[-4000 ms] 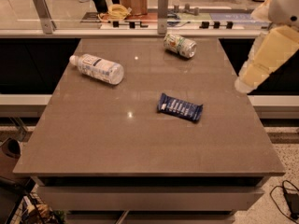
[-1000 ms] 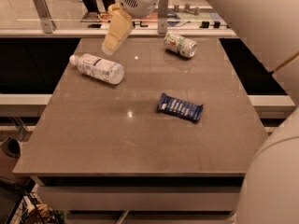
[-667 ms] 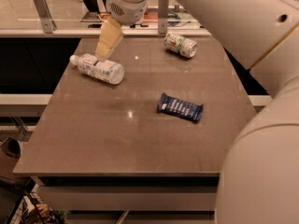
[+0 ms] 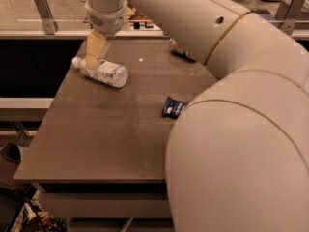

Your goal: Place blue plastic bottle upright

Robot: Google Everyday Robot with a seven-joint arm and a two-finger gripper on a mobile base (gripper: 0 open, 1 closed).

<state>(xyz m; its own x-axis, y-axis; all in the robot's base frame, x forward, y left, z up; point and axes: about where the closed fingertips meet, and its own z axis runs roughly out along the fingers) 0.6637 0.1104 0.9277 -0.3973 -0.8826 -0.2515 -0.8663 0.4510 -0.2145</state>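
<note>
Our gripper [image 4: 95, 52] hangs over the neck end of the bottle [image 4: 108, 74], which lies on its side near the far left corner of the desk [image 4: 106, 129], white cap on and pointing at the left edge. We judge this lines up a grasp near the neck, to tip it upright. Whether the gripper holds anything we cannot tell, nor what the bottle contains

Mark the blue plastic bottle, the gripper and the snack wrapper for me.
blue plastic bottle [image 4: 112, 74], camera view, on its labelled body.
gripper [image 4: 93, 62], camera view, tip over the bottle's neck end.
snack wrapper [image 4: 174, 107], camera view, its middle.
</note>
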